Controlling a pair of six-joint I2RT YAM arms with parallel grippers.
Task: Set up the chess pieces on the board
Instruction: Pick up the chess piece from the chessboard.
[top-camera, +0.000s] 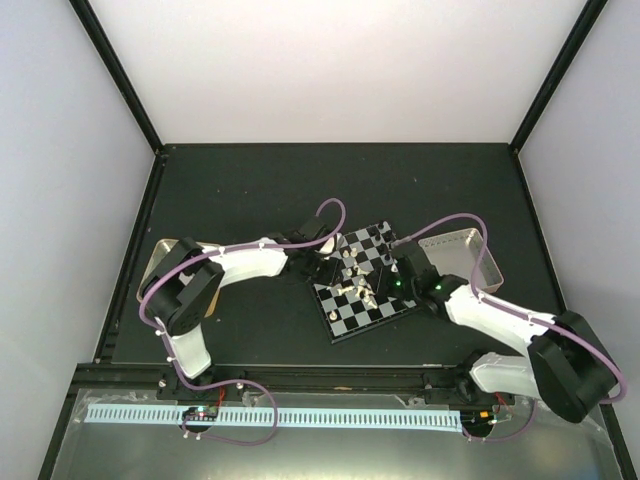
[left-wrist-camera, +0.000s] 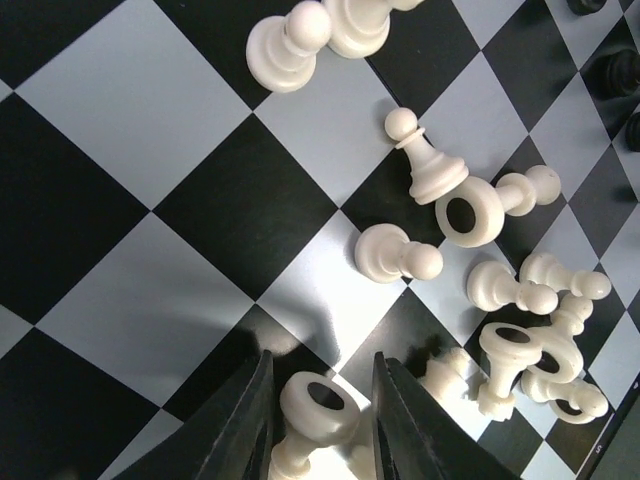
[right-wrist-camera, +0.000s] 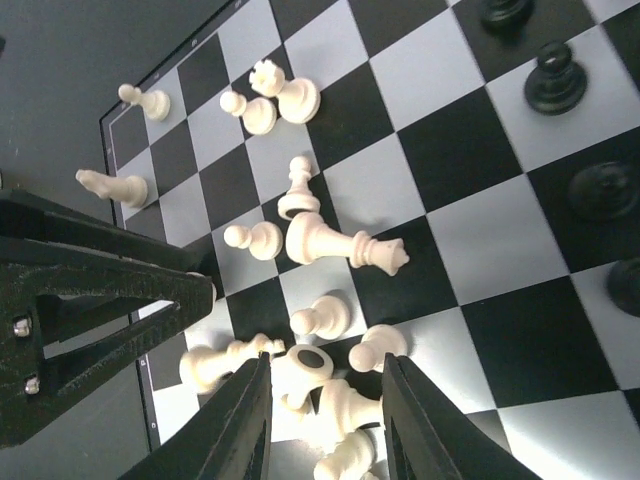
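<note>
The board (top-camera: 345, 318) lies tilted at mid-table, with cream-white chess pieces (top-camera: 358, 285) scattered across its middle. My left gripper (top-camera: 335, 268) is low over the board (left-wrist-camera: 150, 110); its jaws (left-wrist-camera: 323, 365) are open around a fallen white piece (left-wrist-camera: 320, 405) whose hollow base faces the camera, with a gap at the right finger. My right gripper (top-camera: 385, 283) hovers open (right-wrist-camera: 326, 360) over a heap of toppled white pieces (right-wrist-camera: 310, 362). A white queen (right-wrist-camera: 335, 243) lies on its side. Black pieces (right-wrist-camera: 555, 80) stand along the far edge.
A metal tray (top-camera: 455, 255) sits right of the board, behind the right arm. A shallow tray (top-camera: 152, 262) lies under the left arm. In the right wrist view the left arm's black finger (right-wrist-camera: 150, 285) reaches in close from the left. Many white pieces (left-wrist-camera: 290, 45) lie ahead of the left gripper.
</note>
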